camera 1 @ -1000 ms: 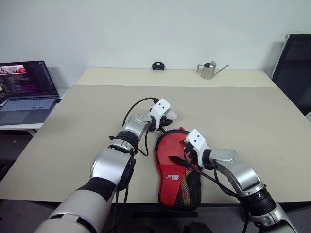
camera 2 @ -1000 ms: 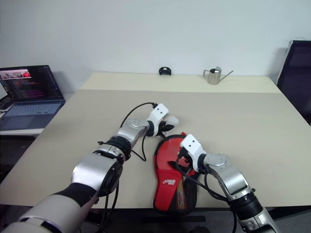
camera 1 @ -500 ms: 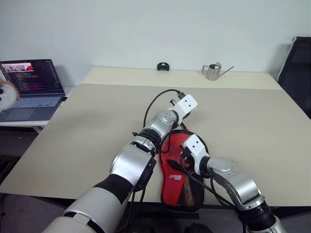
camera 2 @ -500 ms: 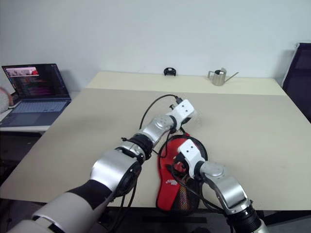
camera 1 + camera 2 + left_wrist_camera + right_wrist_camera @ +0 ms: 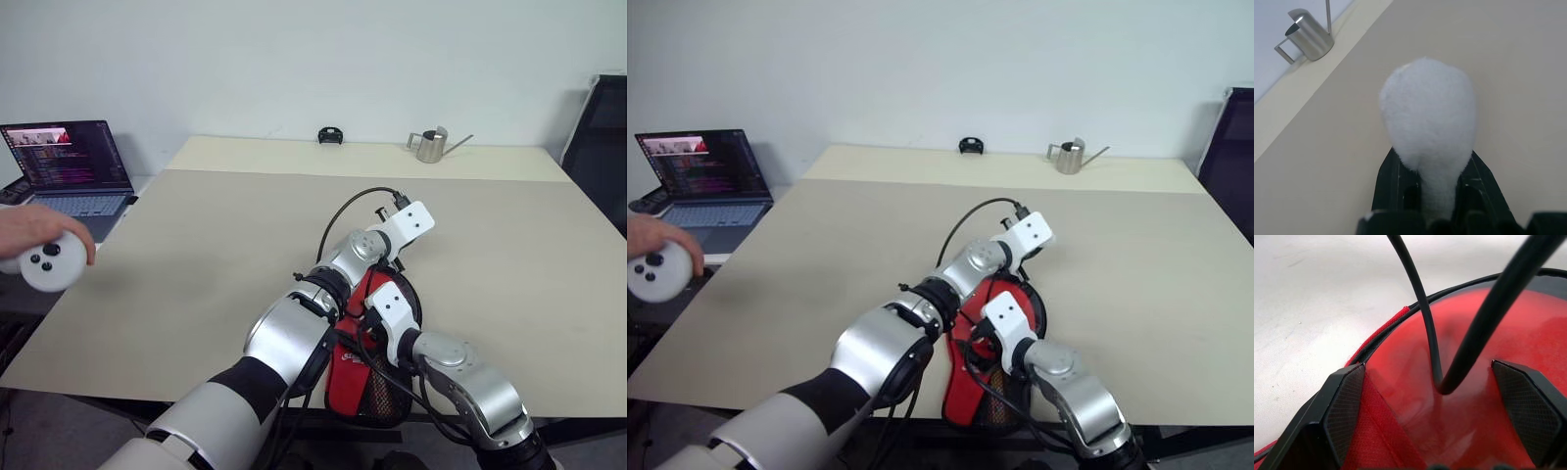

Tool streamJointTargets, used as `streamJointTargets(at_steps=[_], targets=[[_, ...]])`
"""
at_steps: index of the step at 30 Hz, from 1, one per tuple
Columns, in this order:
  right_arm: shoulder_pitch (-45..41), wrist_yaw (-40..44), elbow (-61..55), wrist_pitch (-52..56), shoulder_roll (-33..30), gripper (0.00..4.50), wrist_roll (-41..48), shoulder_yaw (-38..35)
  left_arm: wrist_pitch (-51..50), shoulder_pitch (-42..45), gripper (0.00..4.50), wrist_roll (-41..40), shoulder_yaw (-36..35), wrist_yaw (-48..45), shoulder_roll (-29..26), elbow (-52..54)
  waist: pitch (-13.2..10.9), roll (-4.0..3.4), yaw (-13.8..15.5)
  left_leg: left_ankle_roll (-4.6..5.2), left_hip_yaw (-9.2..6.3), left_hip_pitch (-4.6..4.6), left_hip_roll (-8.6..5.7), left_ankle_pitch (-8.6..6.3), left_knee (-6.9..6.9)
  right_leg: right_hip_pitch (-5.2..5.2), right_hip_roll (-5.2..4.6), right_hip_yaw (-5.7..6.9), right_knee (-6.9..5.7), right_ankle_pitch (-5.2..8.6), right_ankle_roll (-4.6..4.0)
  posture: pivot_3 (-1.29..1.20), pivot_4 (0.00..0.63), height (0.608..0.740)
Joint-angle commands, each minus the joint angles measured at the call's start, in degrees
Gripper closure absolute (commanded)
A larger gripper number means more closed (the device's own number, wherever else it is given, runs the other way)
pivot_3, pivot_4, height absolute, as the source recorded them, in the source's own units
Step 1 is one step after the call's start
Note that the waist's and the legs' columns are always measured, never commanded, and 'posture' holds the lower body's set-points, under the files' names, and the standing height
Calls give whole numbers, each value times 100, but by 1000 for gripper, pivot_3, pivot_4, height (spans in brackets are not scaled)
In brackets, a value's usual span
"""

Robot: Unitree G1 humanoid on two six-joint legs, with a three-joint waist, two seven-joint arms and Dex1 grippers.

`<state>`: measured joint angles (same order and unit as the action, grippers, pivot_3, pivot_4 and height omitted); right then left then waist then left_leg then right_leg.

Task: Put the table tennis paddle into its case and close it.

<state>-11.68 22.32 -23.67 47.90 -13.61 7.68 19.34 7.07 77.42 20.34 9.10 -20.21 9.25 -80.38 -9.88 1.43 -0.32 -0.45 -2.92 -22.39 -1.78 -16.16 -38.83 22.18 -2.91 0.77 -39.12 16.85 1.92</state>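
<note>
Currently the case (image 5: 367, 362) lies red side up at the near edge of the tabletop (image 5: 196, 245), its mesh panel toward the robot, partly covered by both forearms. Left pincer (image 5: 1432, 196): closed on the white pull charm (image 5: 1427, 122), fluffy and teardrop-shaped, held up off the tabletop beyond the rounded end of the case. Right pincer (image 5: 1435, 396): jaws wide apart, gripping nothing, poised just over the red front of the case, with black cables crossing between the fingers (image 5: 1344, 411). In the right wrist view the black zip edge of the case curves round the red fabric with a strip of red lining showing outside it; whether that stretch of zip is shut or open cannot be told. The table tennis paddle cannot be picked out as a separate thing; judged from the filled-out shape of the case, it is probably already inside. Judgement on progress: insertion done, closing in hand, with the left pincer on the pull; what remains is to run the zip to its end and let go. Also present: a person's hand (image 5: 29, 230) holding a white controller (image 5: 49, 266) at the left margin, a laptop (image 5: 64, 171), a small metal watering can (image 5: 428, 145) at the far side.
</note>
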Motion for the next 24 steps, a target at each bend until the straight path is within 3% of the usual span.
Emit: streamJointTargets(at_steps=[1,6,16,24], targets=[[306,-25,367,499,-21,0,47,177,135,44,4212,141,201,-261,684,134,1,0,-1,0,0,0,0,0,0,0,1,0,0,0,0,0,150,740],[214,-64,366,557,25,0,73,170,-96,-293,4212,317,486,-655,605,98,18,-8,-3,1,0,2,0,0,0,0,13,-1,0,0,0,0,150,740],[105,10,476,540,-17,0,82,201,-308,-327,631,357,571,-694,243,125,81,-12,-6,3,-2,3,1,-1,0,-5,18,-2,2,1,1,0,150,740],[-206,226,833,380,-42,0,133,-3,-467,-118,631,117,136,-66,-452,167,83,-12,-64,5,-2,59,10,-3,6,-49,29,-5,1,1,2,0,150,740]])
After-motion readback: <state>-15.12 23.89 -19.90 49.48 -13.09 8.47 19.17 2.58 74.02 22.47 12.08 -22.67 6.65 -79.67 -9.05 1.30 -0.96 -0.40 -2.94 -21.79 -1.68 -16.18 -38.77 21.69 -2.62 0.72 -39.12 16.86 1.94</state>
